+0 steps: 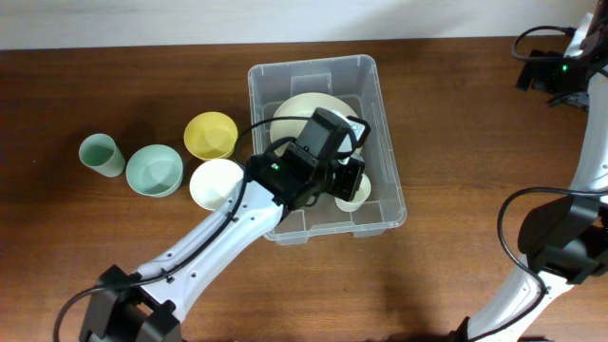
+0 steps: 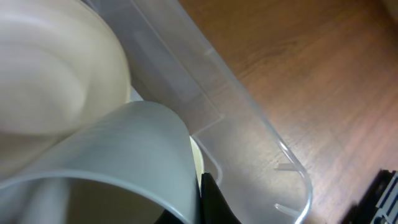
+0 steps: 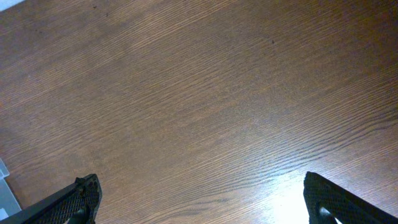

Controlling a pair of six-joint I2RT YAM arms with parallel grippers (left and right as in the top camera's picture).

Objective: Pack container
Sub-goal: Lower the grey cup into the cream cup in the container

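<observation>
The clear plastic container (image 1: 384, 114) stands at the table's middle, with a large cream bowl (image 1: 302, 109) lying in its far half. My left gripper (image 1: 349, 182) reaches into the near right part of the bin and is shut on the rim of a small pale blue-grey cup (image 1: 354, 195). In the left wrist view the cup (image 2: 124, 155) fills the foreground, its wall pinched at my left gripper (image 2: 198, 200). The cream bowl (image 2: 50, 81) is behind it and the container's wall (image 2: 242, 130) to the right. My right gripper (image 3: 202, 190) hangs open over bare wood.
Left of the container stand a yellow bowl (image 1: 210, 135), a white bowl (image 1: 216, 183), a pale green bowl (image 1: 154, 170) and a pale green cup (image 1: 101, 154). The right arm (image 1: 581, 180) runs along the table's right edge.
</observation>
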